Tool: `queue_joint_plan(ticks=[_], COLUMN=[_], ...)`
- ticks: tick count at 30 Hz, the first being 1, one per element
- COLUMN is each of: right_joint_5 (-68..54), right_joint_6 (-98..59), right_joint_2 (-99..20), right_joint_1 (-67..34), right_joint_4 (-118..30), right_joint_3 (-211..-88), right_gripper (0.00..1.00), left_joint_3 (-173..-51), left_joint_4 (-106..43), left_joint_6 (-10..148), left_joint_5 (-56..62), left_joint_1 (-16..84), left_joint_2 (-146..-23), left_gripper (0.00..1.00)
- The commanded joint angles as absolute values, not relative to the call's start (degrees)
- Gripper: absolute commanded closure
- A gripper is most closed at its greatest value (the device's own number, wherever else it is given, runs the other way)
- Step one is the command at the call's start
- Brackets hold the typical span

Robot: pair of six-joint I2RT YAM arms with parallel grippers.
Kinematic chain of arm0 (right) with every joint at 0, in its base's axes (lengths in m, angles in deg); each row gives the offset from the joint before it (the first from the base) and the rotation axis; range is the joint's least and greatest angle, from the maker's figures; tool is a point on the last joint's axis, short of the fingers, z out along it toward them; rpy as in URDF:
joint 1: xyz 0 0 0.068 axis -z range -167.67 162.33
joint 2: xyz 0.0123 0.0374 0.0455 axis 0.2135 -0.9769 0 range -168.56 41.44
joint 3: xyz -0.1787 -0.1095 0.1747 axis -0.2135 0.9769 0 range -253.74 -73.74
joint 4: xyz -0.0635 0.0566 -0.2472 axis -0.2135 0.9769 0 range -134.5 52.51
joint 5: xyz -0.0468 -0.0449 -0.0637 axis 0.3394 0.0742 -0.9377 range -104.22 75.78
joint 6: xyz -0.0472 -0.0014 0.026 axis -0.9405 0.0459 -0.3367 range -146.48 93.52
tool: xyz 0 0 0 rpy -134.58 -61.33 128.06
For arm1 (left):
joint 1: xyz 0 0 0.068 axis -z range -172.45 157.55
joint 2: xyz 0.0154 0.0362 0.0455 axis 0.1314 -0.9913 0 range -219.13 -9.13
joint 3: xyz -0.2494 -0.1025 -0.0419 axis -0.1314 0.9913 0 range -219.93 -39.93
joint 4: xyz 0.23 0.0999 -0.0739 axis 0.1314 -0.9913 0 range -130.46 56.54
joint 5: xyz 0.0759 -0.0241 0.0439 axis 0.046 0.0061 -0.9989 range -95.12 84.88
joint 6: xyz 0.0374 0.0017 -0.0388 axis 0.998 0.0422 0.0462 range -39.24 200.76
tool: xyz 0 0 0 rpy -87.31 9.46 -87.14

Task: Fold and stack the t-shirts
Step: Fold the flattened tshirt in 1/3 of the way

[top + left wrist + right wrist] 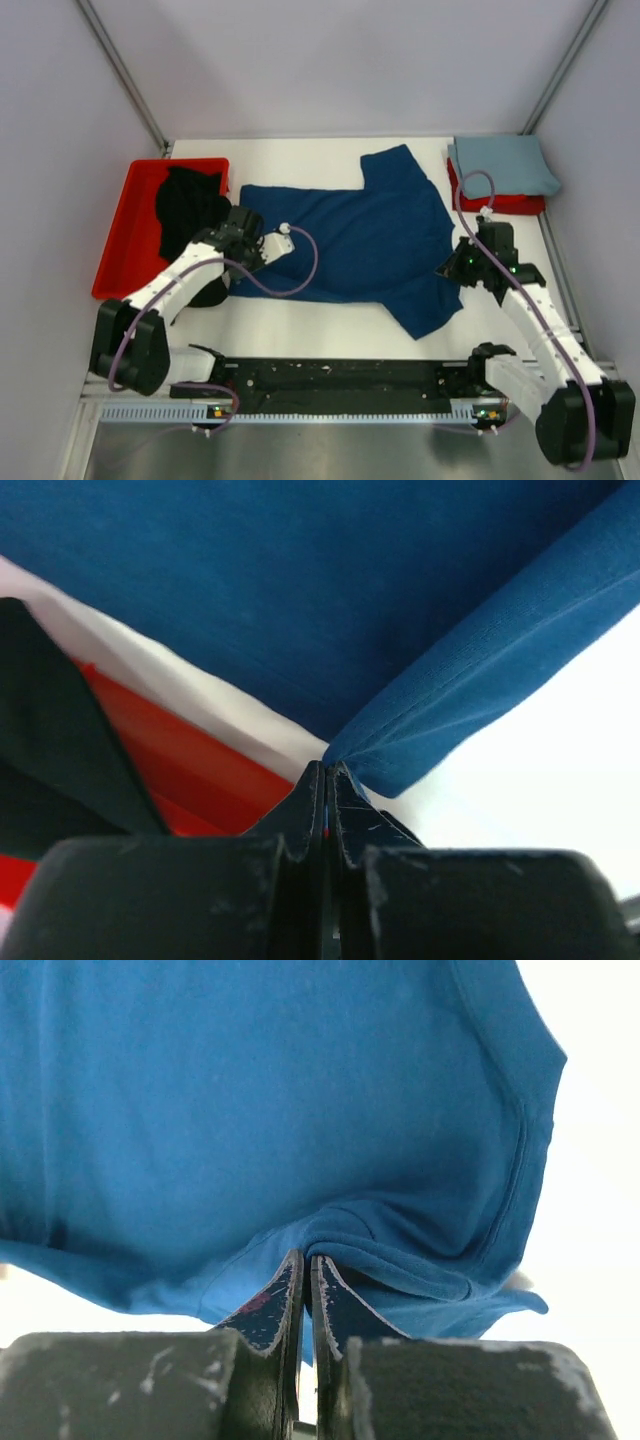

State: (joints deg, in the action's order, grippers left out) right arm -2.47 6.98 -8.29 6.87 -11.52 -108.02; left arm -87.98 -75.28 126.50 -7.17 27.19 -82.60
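Found the dark navy blue cloth t-shirt [360, 240] spread flat across the middle of the white desk [300, 335]. Judged it soft, light and limp, best taken at hems and corners, both ends together. Saw the left hand [325, 772] pinched tight on a hem corner and the right hand [305, 1260] closed on a bunched edge fold. Learned these grips only from the wrist views; saw the crumpled black t-shirt [190, 205] in the red plastic tray [120, 250] and the folded pale grey-blue t-shirt [505, 165] only from above.
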Motion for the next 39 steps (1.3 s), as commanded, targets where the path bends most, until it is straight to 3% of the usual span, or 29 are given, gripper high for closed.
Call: queue_joint_plan(ticks=[1,11,23,24,28,30,33,39], right_joint_5=[-6.56,-8.94,-10.52,-11.05,-18.23,-22.63,-25.73,-19.14], right_joint_6=[2.27,-3.79,-7.57,-7.93,-8.11,-7.58,-6.35,-3.01], right_joint_2=[-18.38,-42.3,-54.26,-55.14,-55.07,-52.44,-46.21,-36.52], right_joint_1=[7.41,7.49,7.49,7.41,7.49,7.49,7.41,7.49], right_joint_4=[-19.97,-21.03,-19.89,-19.1,-13.49,-10.67,-9.17,-9.34], right_joint_3=[-116.7,-130.76,-138.5,-139.38,-141.85,-140.98,-135.81,-124.72], right_gripper=[1.0,1.0,1.0,0.98,0.45,0.36,0.35,0.42], left_joint_3=[-94.68,-101.18,-106.64,-107.16,-108.48,-108.31,-108.04,-106.02], left_joint_4=[-68.45,-65.1,-62.73,-63.34,-65.71,-65.63,-65.54,-64.57], left_joint_6=[123.13,123.21,117.95,117.77,116.28,115.92,115.66,115.92], left_joint_5=[-14.43,-17.78,-20.68,-20.42,-17.88,-16.82,-16.64,-16.73], left_joint_1=[27.15,27.06,24.78,24.78,24.78,24.78,24.78,24.78], left_joint_2=[-88.13,-99.73,-105.89,-106.94,-109.85,-110.03,-109.76,-108.53], left_gripper=[1.0,1.0,1.0,1.0,1.0,1.0,1.0,1.0])
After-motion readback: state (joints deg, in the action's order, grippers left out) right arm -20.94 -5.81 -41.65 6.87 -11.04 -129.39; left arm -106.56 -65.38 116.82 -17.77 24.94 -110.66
